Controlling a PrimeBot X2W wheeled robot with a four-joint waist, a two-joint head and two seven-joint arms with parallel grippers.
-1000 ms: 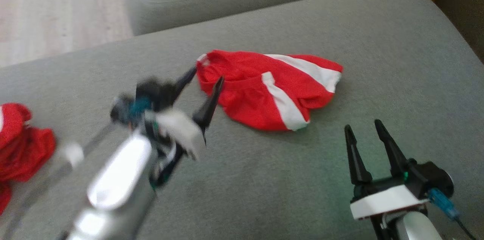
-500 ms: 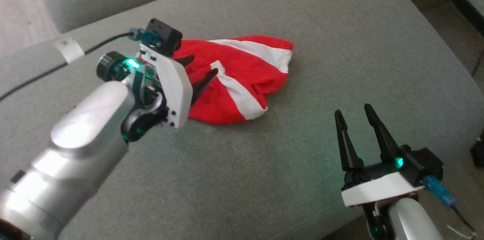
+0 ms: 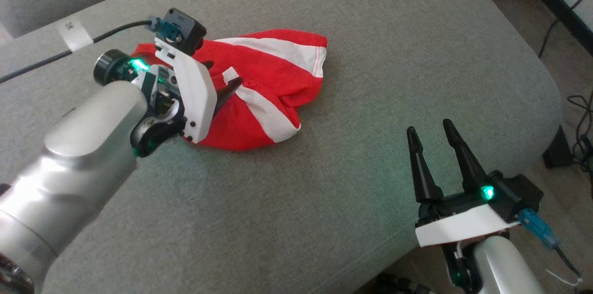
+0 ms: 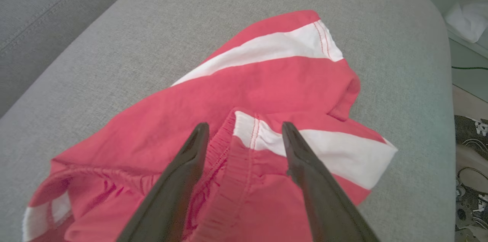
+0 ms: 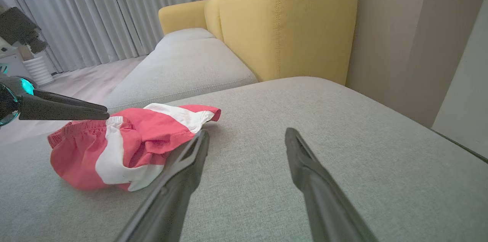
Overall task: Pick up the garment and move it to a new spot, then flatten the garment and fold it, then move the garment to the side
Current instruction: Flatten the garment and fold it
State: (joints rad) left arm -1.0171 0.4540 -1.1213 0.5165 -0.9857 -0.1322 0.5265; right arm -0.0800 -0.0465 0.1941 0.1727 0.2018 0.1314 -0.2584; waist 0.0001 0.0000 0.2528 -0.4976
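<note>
Garment (image 4: 267,82) lies just under left end effector (image 4: 244,125) w/ fingers (image 4: 183,173) spread.

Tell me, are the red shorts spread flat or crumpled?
Crumpled: the red shorts lie in a heap on the grey cushion, one striped leg folded over, waistband bunched.

High head, low wrists; common garment (image 3: 278,83)

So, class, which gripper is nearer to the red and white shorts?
Left. The left gripper is right over the shorts, open and straddling the waistband; the right gripper is well off to their right, apart from them.
</note>
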